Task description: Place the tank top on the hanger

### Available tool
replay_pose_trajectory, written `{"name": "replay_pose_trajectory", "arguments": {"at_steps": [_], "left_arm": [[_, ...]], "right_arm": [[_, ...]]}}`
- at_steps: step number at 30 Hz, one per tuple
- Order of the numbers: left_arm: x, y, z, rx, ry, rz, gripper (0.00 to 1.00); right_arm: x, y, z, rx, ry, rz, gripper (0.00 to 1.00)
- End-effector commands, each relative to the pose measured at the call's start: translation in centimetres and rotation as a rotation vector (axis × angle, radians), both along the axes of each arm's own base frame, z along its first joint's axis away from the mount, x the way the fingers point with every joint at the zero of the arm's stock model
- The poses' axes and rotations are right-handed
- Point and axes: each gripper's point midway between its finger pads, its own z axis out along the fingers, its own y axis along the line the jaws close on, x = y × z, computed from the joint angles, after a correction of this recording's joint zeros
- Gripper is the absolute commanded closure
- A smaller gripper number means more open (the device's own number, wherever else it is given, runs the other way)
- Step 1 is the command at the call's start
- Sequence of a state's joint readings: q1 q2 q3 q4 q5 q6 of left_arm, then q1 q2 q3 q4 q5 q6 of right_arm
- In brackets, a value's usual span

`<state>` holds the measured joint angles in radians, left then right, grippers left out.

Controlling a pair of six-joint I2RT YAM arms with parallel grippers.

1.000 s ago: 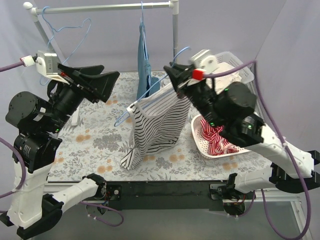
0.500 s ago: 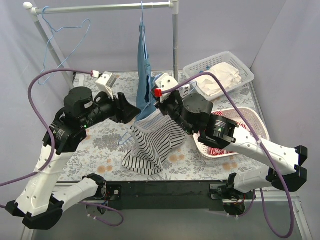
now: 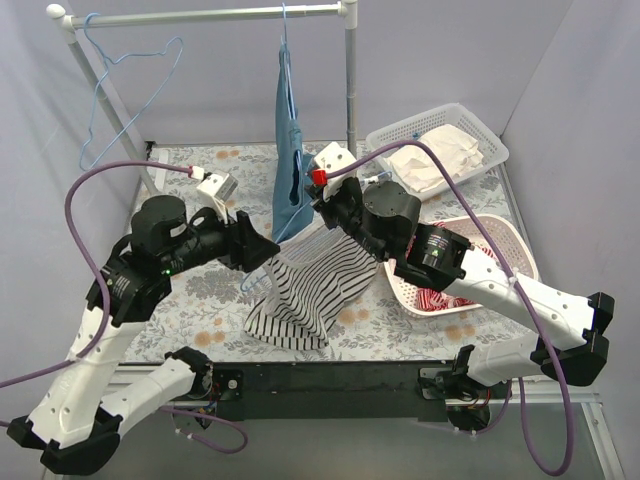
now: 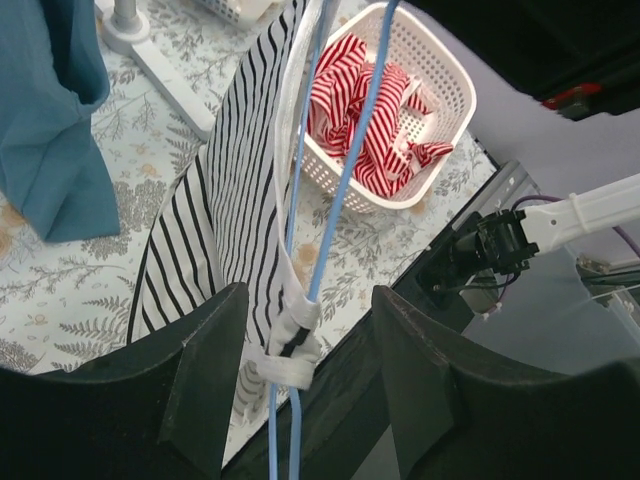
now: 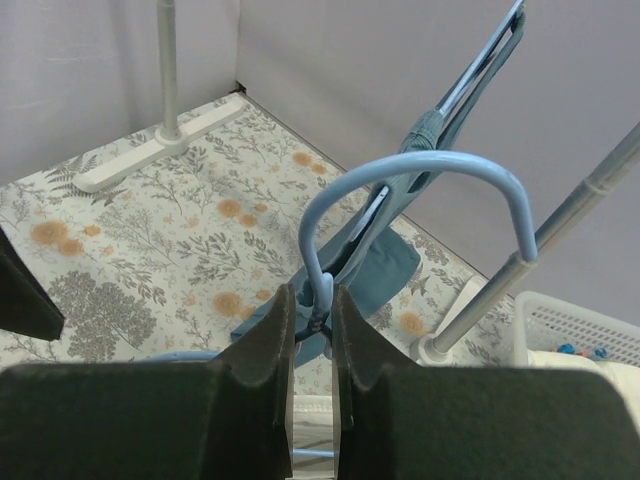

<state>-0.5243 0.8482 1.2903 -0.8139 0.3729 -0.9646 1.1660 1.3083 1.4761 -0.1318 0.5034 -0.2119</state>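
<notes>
Above the floral table, right pincer clamps light-blue wire hanger bearing white black-striped tank top; left pincer released.

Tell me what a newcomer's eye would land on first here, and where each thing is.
The white tank top with thin black stripes hangs mid-table on a thin light-blue wire hanger; the right gripper pinches the hanger's neck, and the open left gripper brackets its wire. Behind, a teal-blue garment hangs from the rail; a red-and-white striped garment fills a white basket at right.
</notes>
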Motion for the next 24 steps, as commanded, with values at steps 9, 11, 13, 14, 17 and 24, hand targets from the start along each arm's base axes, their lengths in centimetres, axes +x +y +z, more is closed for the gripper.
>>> {"name": "replay_pose_trajectory", "arguments": {"at_steps": [9, 11, 13, 14, 17, 24], "left_arm": [[2.0, -0.7, -4.6, 0.104, 0.121, 0.001, 0.65], [1.9, -0.8, -5.5, 0.119, 0.153, -0.008, 0.69], [1.9, -0.7, -6.1, 0.135, 0.167, -0.003, 0.71], [1.8, -0.5, -6.3, 0.142, 0.171, 0.000, 0.71], [1.5, -0.3, -6.6, 0.159, 0.166, -0.002, 0.65], [1.4, 0.1, -7.5, 0.201, 0.161, 0.003, 0.62]], "right_arm": [[-0.4, -0.3, 1.6, 0.066, 0.005, 0.035, 0.99], [-0.4, -0.3, 1.4, 0.065, 0.009, 0.034, 0.99], [-0.1, -0.3, 1.1, 0.057, 0.014, 0.027, 0.99], [0.0, -0.3, 1.0, 0.058, 0.017, 0.030, 0.99], [0.3, -0.3, 0.7, 0.052, 0.023, 0.030, 0.99], [0.5, 0.0, 0.8, 0.060, 0.034, 0.041, 0.99]]}}
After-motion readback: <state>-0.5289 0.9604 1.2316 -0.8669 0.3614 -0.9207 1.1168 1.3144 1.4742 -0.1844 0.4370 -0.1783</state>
